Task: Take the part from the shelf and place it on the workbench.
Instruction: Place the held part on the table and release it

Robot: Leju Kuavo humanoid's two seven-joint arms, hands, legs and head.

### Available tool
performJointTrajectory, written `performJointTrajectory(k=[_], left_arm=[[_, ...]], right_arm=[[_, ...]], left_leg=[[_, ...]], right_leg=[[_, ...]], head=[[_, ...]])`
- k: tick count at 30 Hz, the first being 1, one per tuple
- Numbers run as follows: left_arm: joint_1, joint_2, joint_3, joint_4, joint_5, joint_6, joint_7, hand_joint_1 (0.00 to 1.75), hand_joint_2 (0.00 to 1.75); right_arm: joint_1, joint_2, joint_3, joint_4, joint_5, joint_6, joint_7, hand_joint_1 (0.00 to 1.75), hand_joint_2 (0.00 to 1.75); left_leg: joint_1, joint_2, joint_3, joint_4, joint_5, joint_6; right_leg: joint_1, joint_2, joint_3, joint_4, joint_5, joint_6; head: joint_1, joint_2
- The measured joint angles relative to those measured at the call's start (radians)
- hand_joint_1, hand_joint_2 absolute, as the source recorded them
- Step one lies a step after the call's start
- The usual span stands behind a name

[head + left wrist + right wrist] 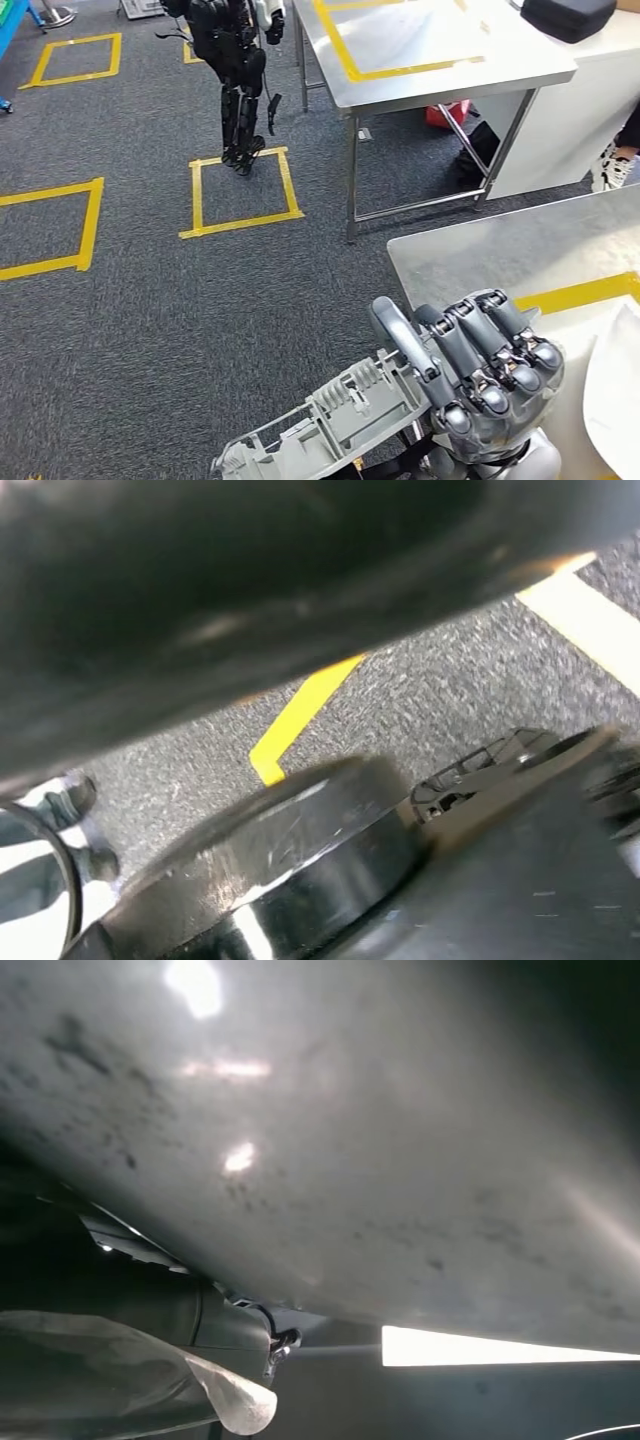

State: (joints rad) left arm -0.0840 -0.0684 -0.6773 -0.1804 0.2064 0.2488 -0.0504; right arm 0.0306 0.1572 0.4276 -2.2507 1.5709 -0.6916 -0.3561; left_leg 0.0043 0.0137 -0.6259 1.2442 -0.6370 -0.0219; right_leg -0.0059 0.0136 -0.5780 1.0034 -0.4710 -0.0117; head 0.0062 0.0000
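Item: long light-grey moulded plastic part (pixel 324 425), ribbed and slotted, held out over the dark grey carpet floor (pixel 151 300), just beside the near steel desk (pixel 483 250) with yellow tape edging.
Holder: the right robot hand (pixel 483 375), fingers curled over the part's end by the desk corner.
Left robot hand: state cannot be told.
Surroundings: yellow taped floor squares (pixel 241 195); a black humanoid robot (pixel 234 70) standing beyond; a second steel desk (pixel 423 50).
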Motion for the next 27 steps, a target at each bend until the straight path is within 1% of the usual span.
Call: performJointTrajectory(k=[1,2,3,4,5,6,7,8,9,10,11,12,13,14,15,16,17,18,19,20,21,22,23,25,26,27], left_arm=[[0.002,0.000,0.000,0.000,0.000,-0.001,0.003,0.00,0.00],[0.003,0.000,-0.001,0.000,0.000,-0.001,0.007,0.00,0.00],[0.004,0.000,-0.001,0.000,0.000,-0.001,0.011,0.00,0.00],[0.004,0.000,-0.001,0.000,0.000,-0.001,0.014,0.00,0.00],[0.004,0.000,-0.001,0.000,0.000,-0.001,0.018,0.00,0.00],[0.003,0.000,-0.001,0.000,0.000,-0.001,0.019,0.00,0.00],[0.003,0.000,-0.001,0.000,0.000,-0.001,0.020,0.00,0.00],[0.002,0.001,-0.001,0.000,0.000,-0.001,0.021,0.00,0.00],[0.002,0.001,-0.001,0.000,0.000,-0.002,0.021,0.00,0.00],[0.001,0.000,-0.001,0.000,0.000,-0.002,0.021,0.00,0.00],[0.000,0.000,-0.001,0.000,0.000,-0.002,0.021,0.00,0.00],[0.000,0.000,-0.001,0.000,0.000,-0.002,0.021,0.00,0.00],[0.000,-0.001,-0.001,0.000,0.000,-0.002,0.022,0.00,0.00],[0.001,-0.001,-0.002,0.000,0.000,-0.003,0.023,0.00,0.00],[0.003,0.000,-0.002,0.000,0.000,-0.003,0.025,0.00,0.00],[0.004,0.000,-0.002,0.000,0.000,-0.004,0.027,0.00,0.00],[0.004,0.000,-0.002,0.000,0.000,-0.004,0.029,0.00,0.00],[0.004,0.000,-0.002,0.000,0.000,-0.004,0.031,0.00,0.00],[0.002,0.000,-0.002,0.000,0.000,-0.005,0.031,0.00,0.00],[0.001,0.000,-0.002,0.000,-0.001,-0.007,0.030,0.00,0.00],[0.000,0.001,-0.003,0.000,-0.001,-0.008,0.029,0.00,0.00],[0.000,0.001,-0.003,0.000,-0.002,-0.011,0.028,0.00,0.00],[-0.001,0.001,-0.003,0.000,-0.002,-0.013,0.027,0.00,0.00],[-0.003,0.001,-0.004,0.000,-0.002,-0.019,0.022,0.00,0.00],[-0.006,0.001,-0.004,0.000,-0.003,-0.023,0.018,0.00,0.00],[-0.007,0.000,-0.004,0.000,-0.004,-0.025,0.015,0.00,0.00]], right_arm=[[0.001,0.000,0.000,0.000,0.000,0.000,0.000,1.75,1.75],[0.001,0.000,0.000,0.000,0.000,0.000,-0.001,1.75,1.75],[0.002,0.000,0.000,0.000,0.000,0.000,-0.002,1.75,1.75],[0.002,0.000,0.000,0.000,0.000,0.000,-0.002,1.75,1.75],[0.002,0.000,0.000,0.000,0.000,0.000,-0.002,1.75,1.75],[0.002,0.000,-0.001,0.000,0.000,0.000,-0.003,1.75,1.75],[0.002,0.001,-0.001,0.000,0.000,0.000,-0.003,1.75,1.75],[0.002,0.001,-0.001,0.000,0.000,0.000,-0.003,1.75,1.75],[0.003,0.001,-0.001,0.000,0.000,0.000,-0.004,1.75,1.75],[0.004,0.001,-0.002,0.000,0.000,0.000,-0.004,1.75,1.75],[0.004,0.001,-0.002,-0.001,0.000,0.000,-0.004,1.75,1.75],[0.004,0.001,-0.003,-0.002,0.000,0.000,-0.004,1.75,1.75],[0.003,0.001,-0.004,-0.002,0.000,0.000,-0.004,1.75,1.75],[0.002,0.001,-0.005,-0.002,0.000,0.000,-0.004,1.75,1.75],[0.003,0.001,-0.005,-0.002,0.000,0.000,-0.004,1.75,1.75],[0.004,0.001,-0.006,-0.002,0.000,0.000,-0.004,1.75,1.75],[0.004,0.001,-0.006,-0.002,0.000,0.000,-0.004,1.75,1.75],[0.005,0.001,-0.006,-0.002,0.000,0.000,-0.004,1.75,1.75],[0.005,0.001,-0.006,-0.003,0.000,0.000,-0.004,1.75,1.75],[0.004,0.001,-0.006,-0.003,0.000,0.000,-0.004,1.75,1.75],[0.004,0.001,-0.006,-0.003,0.000,0.000,-0.004,1.75,1.75],[0.003,0.001,-0.007,-0.003,0.000,0.000,-0.004,1.75,1.75],[0.004,0.001,-0.007,-0.003,0.000,0.000,-0.004,1.75,1.75],[0.005,0.001,-0.007,-0.004,0.000,0.000,-0.003,1.75,1.75],[0.006,0.001,-0.007,-0.004,0.000,0.000,-0.002,1.75,1.75],[0.005,0.001,-0.007,-0.005,0.000,0.000,-0.002,1.75,1.75]], left_leg=[[0.000,-0.002,-0.020,0.040,-0.006,0.001],[0.000,-0.004,-0.024,0.041,0.009,0.002],[0.000,-0.008,-0.009,0.003,0.041,0.005],[0.001,-0.021,0.019,-0.064,0.083,0.008],[0.002,-0.042,0.048,-0.132,0.114,0.012],[0.003,-0.061,0.071,-0.188,0.133,0.015],[0.003,-0.075,0.084,-0.221,0.140,0.018],[0.002,-0.079,0.088,-0.232,0.136,0.020],[0.001,-0.072,0.088,-0.237,0.137,0.023],[0.001,-0.062,0.088,-0.241,0.141,0.028],[0.002,-0.052,0.089,-0.245,0.145,0.034],[0.003,-0.040,0.089,-0.251,0.149,0.040],[0.003,-0.028,0.089,-0.253,0.151,0.044],[0.002,-0.017,0.088,-0.254,0.152,0.046],[0.001,-0.003,0.086,-0.254,0.152,0.046],[0.001,0.011,0.086,-0.253,0.151,0.047],[0.000,0.025,0.085,-0.253,0.151,0.046],[0.000,0.037,0.085,-0.253,0.151,0.046],[0.000,0.048,0.087,-0.253,0.149,0.044],[-0.001,0.057,0.088,-0.253,0.148,0.041],[-0.003,0.065,0.089,-0.251,0.145,0.036],[-0.006,0.072,0.090,-0.249,0.143,0.031],[-0.008,0.080,0.090,-0.247,0.142,0.027],[-0.008,0.095,0.091,-0.245,0.139,0.018],[-0.005,0.088,0.090,-0.238,0.130,0.012],[-0.003,0.071,0.082,-0.216,0.113,0.007]], right_leg=[[0.001,0.013,0.000,0.000,0.000,-0.001],[0.002,0.026,0.000,0.001,0.001,-0.001],[0.002,0.039,0.001,0.002,0.001,-0.001],[0.002,0.051,0.001,0.004,0.001,-0.001],[0.004,0.063,0.001,0.006,0.001,0.001],[0.004,0.074,-0.002,0.009,0.002,0.004],[0.004,0.083,-0.007,0.010,0.004,0.009],[0.002,0.092,-0.012,0.011,0.006,0.015],[0.000,0.100,-0.017,0.010,0.010,0.022],[-0.002,0.098,-0.023,0.012,0.009,0.027],[-0.001,0.081,-0.033,0.023,0.001,0.031],[0.000,0.057,-0.049,0.052,-0.019,0.034],[0.001,0.029,-0.074,0.102,-0.048,0.036],[0.002,0.008,-0.103,0.163,-0.080,0.039],[0.001,-0.001,-0.133,0.228,-0.108,0.043],[0.000,-0.004,-0.152,0.272,-0.121,0.045],[-0.002,-0.006,-0.154,0.281,-0.116,0.047],[-0.003,-0.011,-0.137,0.256,-0.096,0.048],[-0.005,-0.022,-0.100,0.191,-0.064,0.049],[-0.003,-0.044,-0.058,0.119,-0.040,0.049],[-0.002,-0.061,-0.023,0.058,-0.024,0.046],[0.000,-0.073,0.000,0.018,-0.017,0.042],[0.003,-0.077,0.006,0.006,-0.019,0.037],[0.004,-0.056,0.004,0.006,-0.016,0.025],[0.004,-0.047,0.003,0.005,-0.014,0.019],[0.002,-0.037,0.003,0.004,-0.012,0.014]], head=[[0.000,0.000],[0.000,0.000],[0.000,0.000],[0.000,0.000],[0.000,0.000],[-0.001,0.000],[0.000,0.000],[-0.001,0.000],[0.000,0.000],[0.000,0.000],[0.001,0.000],[0.004,0.000],[0.007,0.000],[0.010,0.000],[0.012,0.000],[0.012,0.000],[0.012,0.000],[0.012,0.000],[0.012,0.000],[0.012,0.000],[0.012,0.000],[0.012,0.000],[0.010,0.000],[0.008,0.000],[0.007,0.000],[0.006,0.000]])
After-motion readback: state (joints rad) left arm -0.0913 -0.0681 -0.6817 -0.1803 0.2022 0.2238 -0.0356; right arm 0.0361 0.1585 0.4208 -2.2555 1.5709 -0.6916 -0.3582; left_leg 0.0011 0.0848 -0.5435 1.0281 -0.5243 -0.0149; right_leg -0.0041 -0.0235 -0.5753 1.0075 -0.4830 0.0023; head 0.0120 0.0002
